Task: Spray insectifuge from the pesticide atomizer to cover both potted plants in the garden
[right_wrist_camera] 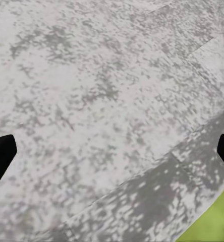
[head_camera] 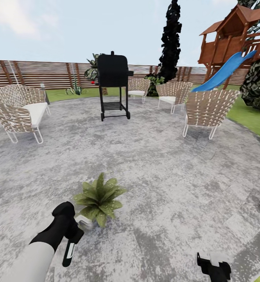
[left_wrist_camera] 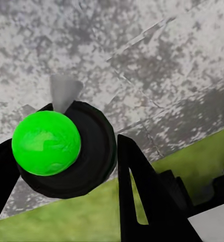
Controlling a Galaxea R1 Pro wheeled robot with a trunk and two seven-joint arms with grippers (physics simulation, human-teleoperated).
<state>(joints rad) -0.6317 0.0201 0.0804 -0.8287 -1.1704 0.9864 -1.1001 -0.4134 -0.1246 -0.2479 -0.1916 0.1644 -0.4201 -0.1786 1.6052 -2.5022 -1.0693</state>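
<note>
Left gripper (head_camera: 72, 235) clenching pesticide atomizer (head_camera: 70, 250), hanging just beside potted plant (head_camera: 99, 197) on paved patio (head_camera: 165, 164) | right gripper (head_camera: 214, 268) spread, idling | advice: aiming nozzle over rosette, sweeping slowly so every leaf gets covered.

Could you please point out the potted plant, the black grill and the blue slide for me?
Green broad-leaved potted plant (head_camera: 99, 199), head view, on the middle of its leaf rosette.
Black wheeled grill (head_camera: 112, 71), head view, on its closed lid.
Blue plastic slide (head_camera: 223, 73), head view, on its sloping chute.
</note>
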